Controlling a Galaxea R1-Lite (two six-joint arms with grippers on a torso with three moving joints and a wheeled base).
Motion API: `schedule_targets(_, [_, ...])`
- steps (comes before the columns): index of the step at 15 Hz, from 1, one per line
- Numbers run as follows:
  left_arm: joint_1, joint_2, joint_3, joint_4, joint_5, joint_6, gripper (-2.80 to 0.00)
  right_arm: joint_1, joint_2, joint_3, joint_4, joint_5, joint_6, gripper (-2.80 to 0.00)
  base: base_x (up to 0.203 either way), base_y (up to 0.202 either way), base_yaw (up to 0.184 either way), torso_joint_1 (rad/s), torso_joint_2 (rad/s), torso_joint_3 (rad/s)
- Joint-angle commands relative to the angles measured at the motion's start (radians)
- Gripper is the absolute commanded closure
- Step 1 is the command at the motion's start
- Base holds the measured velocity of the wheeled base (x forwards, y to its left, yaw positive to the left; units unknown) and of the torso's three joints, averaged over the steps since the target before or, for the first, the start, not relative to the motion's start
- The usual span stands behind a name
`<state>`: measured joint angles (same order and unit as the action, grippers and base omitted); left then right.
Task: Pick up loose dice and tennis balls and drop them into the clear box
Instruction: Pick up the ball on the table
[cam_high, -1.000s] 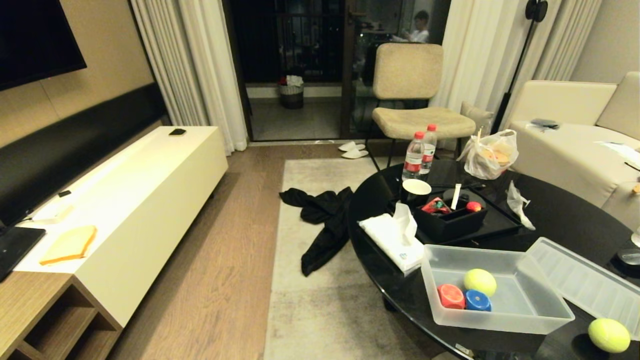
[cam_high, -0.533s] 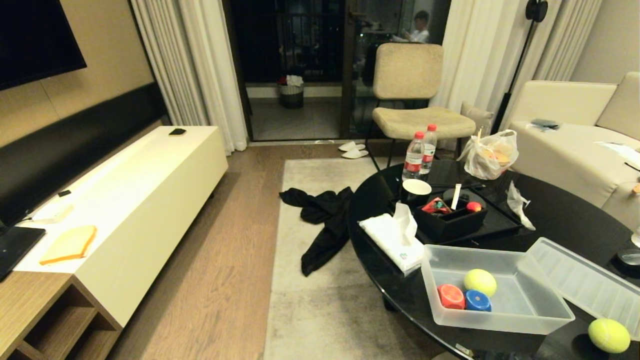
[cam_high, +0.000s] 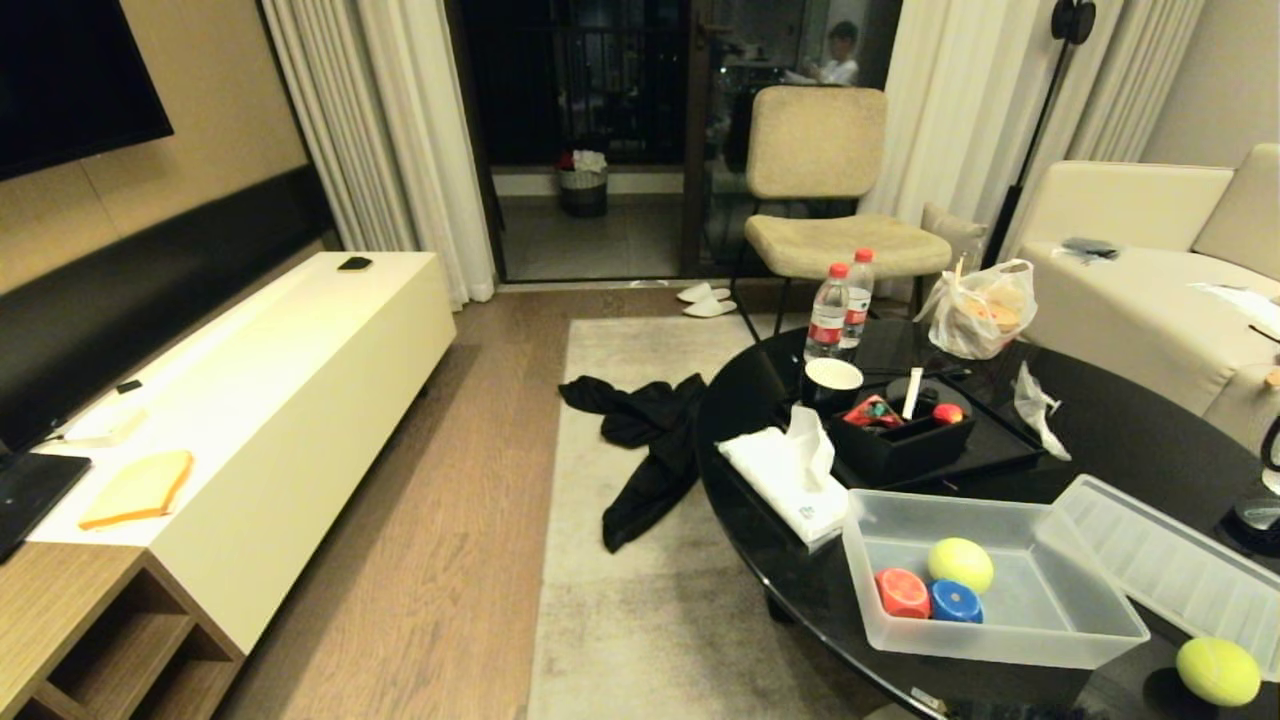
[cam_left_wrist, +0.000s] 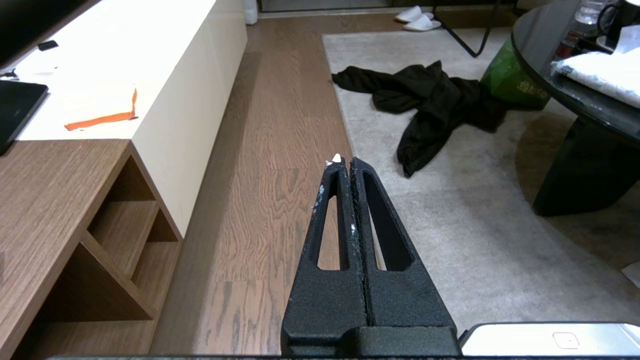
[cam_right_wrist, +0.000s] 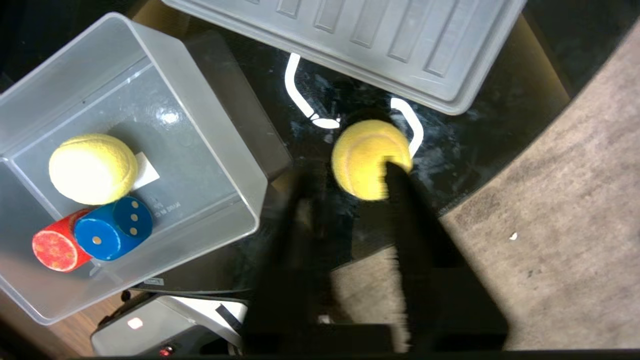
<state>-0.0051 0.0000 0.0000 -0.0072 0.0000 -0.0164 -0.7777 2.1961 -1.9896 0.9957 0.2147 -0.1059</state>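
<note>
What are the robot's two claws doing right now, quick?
Left gripper: closed, empty, over the floor.
Right gripper: open, above the loose tennis ball, holding nothing.

No readable text anywhere — labels (bottles, tissue pack) too small.

Matte black, slotted triangular left gripper (cam_left_wrist: 344, 161) fingers, seemingly scuffed.

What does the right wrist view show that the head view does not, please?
Only the right wrist view shows the right gripper, its jaws apart, over the loose ball, and the pips on the blue die. Only the head view shows the chair, bottles and black tray. Both show the clear box, its lid and the boxed ball.
</note>
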Motion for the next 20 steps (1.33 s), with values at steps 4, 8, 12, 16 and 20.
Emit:
schedule_targets(4, [0.001, 0.0, 0.003, 0.0, 0.0, 0.0, 0.0, 0.021, 0.07, 0.001, 0.007, 0.006, 0.003, -2.8, 0.0, 0.0, 0.0, 0.0, 0.0, 0.0])
schedule_targets(8, [0.001, 0.0, 0.003, 0.0, 0.0, 0.0, 0.0, 0.023, 0.122, 0.006, 0.006, 0.009, 0.024, -2.8, 0.0, 0.0, 0.0, 0.0, 0.0, 0.0])
schedule_targets(12, [0.001, 0.0, 0.003, 0.0, 0.0, 0.0, 0.0, 0.024, 0.161, 0.005, 0.004, 0.025, 0.022, -2.8, 0.0, 0.0, 0.0, 0.0, 0.0, 0.0])
schedule_targets(16, [0.001, 0.0, 0.003, 0.0, 0.0, 0.0, 0.0, 0.021, 0.213, 0.008, 0.004, 0.024, 0.025, -2.8, 0.0, 0.0, 0.0, 0.0, 0.0, 0.0])
schedule_targets(20, [0.001, 0.0, 0.003, 0.0, 0.0, 0.0, 0.0, 0.02, 0.228, 0.014, 0.006, 0.025, 0.023, -2.8, 0.0, 0.0, 0.0, 0.0, 0.0, 0.0])
